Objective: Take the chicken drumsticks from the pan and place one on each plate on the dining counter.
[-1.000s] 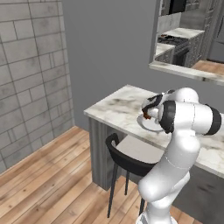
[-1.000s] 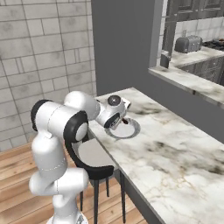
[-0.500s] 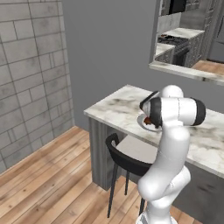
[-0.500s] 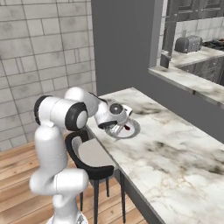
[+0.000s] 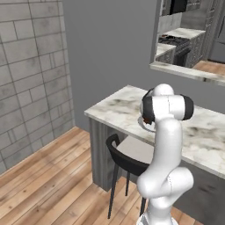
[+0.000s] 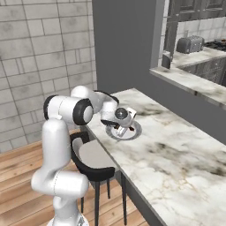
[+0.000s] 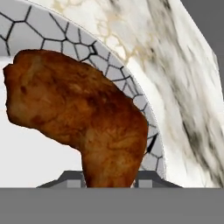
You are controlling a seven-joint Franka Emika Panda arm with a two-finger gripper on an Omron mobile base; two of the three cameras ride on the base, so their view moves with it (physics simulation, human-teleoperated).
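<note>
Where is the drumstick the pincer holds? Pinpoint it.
In the hand view the drumstick sits between the pincer's tips, over the plate near the dining counter end.

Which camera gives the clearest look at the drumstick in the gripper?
The hand view: the chicken drumstick looms large between the fingertips, over the plate. The right base view shows just a reddish speck under the gripper; in the left base view the arm hides most of it.

The drumstick (image 7: 83, 122) is glossy reddish-brown. Beneath it, the plate (image 7: 131, 94) is white with a grey crackle-lined rim. Around the plate, the counter (image 6: 176, 154) is white marble veined grey-brown.
</note>
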